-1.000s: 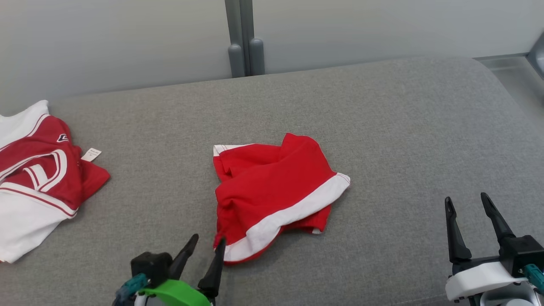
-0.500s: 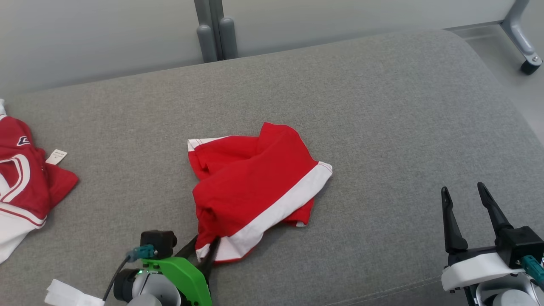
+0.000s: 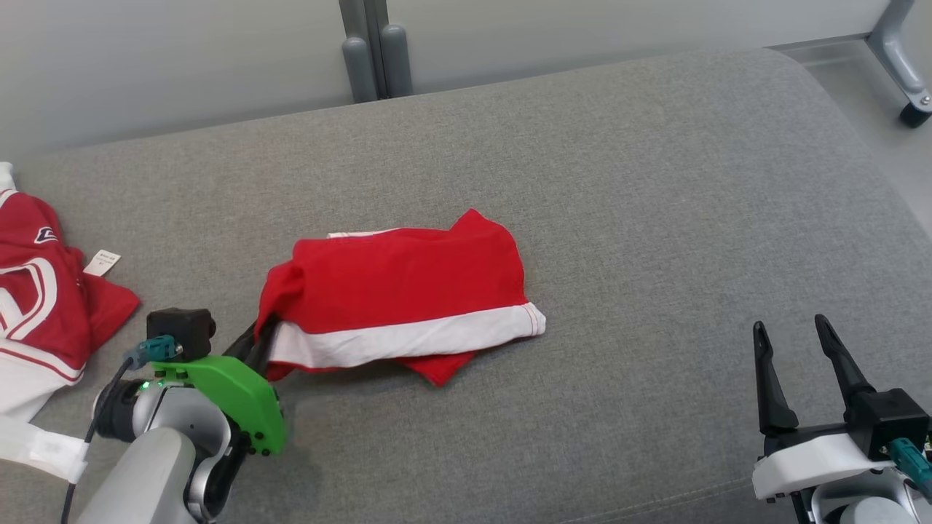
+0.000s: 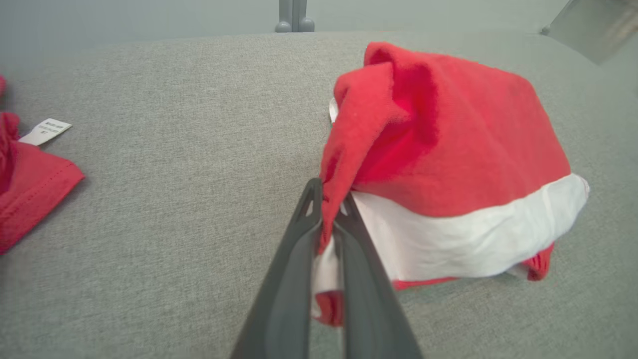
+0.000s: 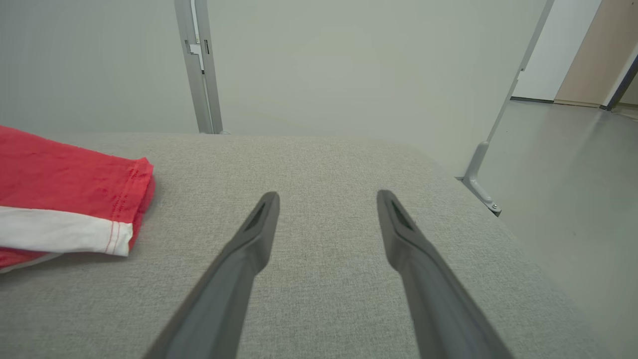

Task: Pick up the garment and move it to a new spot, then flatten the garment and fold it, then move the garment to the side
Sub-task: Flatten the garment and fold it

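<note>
The garment [image 3: 408,291] is red with a white band and lies crumpled in the middle of the grey cushion [image 3: 655,182]. Its left corner is pinched by my left gripper [image 3: 262,342], which is shut on the fabric. In the left wrist view the garment [image 4: 448,144] bunches up between the two dark fingers [image 4: 294,249] of the left gripper [image 4: 326,199]. My right gripper [image 3: 790,331] stands open at the lower right, apart from the cloth. In the right wrist view the right gripper [image 5: 326,197] has an empty gap, and the garment [image 5: 70,199] lies to its left.
A second red and white garment [image 3: 36,291] with a white tag [image 3: 102,262] lies at the cushion's left edge. Grey posts [image 3: 371,54] and a pale wall stand behind the cushion. A wheeled frame leg [image 3: 903,73] stands on the floor at the far right.
My left gripper pushed the garment's near left corner to the left and then closed on it, stretching the cloth sideways. The head camera shifted. The right gripper stayed open.
</note>
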Robot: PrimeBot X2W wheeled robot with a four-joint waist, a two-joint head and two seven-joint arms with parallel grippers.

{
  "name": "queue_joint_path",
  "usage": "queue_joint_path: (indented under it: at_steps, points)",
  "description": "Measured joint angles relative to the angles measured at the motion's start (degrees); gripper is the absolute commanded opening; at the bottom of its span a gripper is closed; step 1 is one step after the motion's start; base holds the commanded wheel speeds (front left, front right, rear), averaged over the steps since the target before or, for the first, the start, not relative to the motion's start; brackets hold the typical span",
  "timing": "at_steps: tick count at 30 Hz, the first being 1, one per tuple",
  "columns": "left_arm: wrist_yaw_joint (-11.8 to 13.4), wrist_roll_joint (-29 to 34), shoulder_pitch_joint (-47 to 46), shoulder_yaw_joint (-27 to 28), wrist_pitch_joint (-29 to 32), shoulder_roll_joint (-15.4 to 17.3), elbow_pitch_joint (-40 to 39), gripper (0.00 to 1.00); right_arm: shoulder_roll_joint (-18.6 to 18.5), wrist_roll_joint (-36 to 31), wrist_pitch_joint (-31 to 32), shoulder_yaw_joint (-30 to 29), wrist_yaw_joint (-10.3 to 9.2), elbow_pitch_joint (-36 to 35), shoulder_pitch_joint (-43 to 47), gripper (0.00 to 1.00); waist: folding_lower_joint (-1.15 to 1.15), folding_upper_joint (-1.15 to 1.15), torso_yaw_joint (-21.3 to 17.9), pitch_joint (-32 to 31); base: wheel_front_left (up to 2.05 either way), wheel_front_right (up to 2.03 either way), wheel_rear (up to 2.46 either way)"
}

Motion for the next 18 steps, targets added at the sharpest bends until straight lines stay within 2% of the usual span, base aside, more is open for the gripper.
queue_joint_path:
  at_steps: [3,5,6,9,10,11,15,18]
  points:
    - [1.4,1.1,0.5,-0.8,3.7,1.9,0.4,0.00,0.1,0.0,0.0,0.3,0.00,0.2,0.0,1.00,0.00,0.00,0.3,-0.2,0.00,0.00,0.00]
    - [1.5,0.7,1.9,-1.1,4.7,1.9,1.3,0.00,0.2,-0.1,0.0,0.5,0.00,0.5,0.0,1.00,0.00,0.00,0.3,-0.3,0.00,0.00,0.00]
    - [1.5,0.7,2.7,-1.3,4.7,1.8,1.9,0.06,0.2,-0.1,0.0,0.6,0.00,0.6,-0.1,1.00,0.00,0.00,0.3,-0.4,0.00,0.00,0.00]
    - [2.0,-0.6,5.0,-1.1,3.4,0.9,3.3,0.47,0.2,0.0,0.0,0.8,0.00,0.8,-0.1,1.00,0.00,0.00,0.2,-0.6,0.00,0.00,0.00]
    - [2.0,-0.8,5.7,-1.1,2.8,0.5,3.6,0.94,0.2,0.0,0.0,0.7,0.00,0.9,-0.1,1.00,0.00,0.00,0.3,-0.7,0.00,0.00,0.00]
    - [1.9,-1.1,6.3,-1.0,2.1,0.0,3.9,1.00,0.1,0.0,0.0,0.7,0.00,1.0,0.0,1.00,0.00,0.00,0.3,-0.8,0.00,0.00,0.00]
    - [1.5,-2.4,7.9,-0.2,-0.6,-1.4,4.0,1.00,-0.1,0.0,0.0,0.5,0.00,1.1,0.1,1.00,0.00,0.00,0.6,-1.0,0.00,0.00,0.00]
    - [2.1,-2.7,8.7,0.9,-3.6,-1.8,3.2,1.00,-0.4,0.0,0.0,0.3,0.00,1.1,0.5,1.00,0.00,0.00,1.0,-1.3,0.00,0.00,0.00]
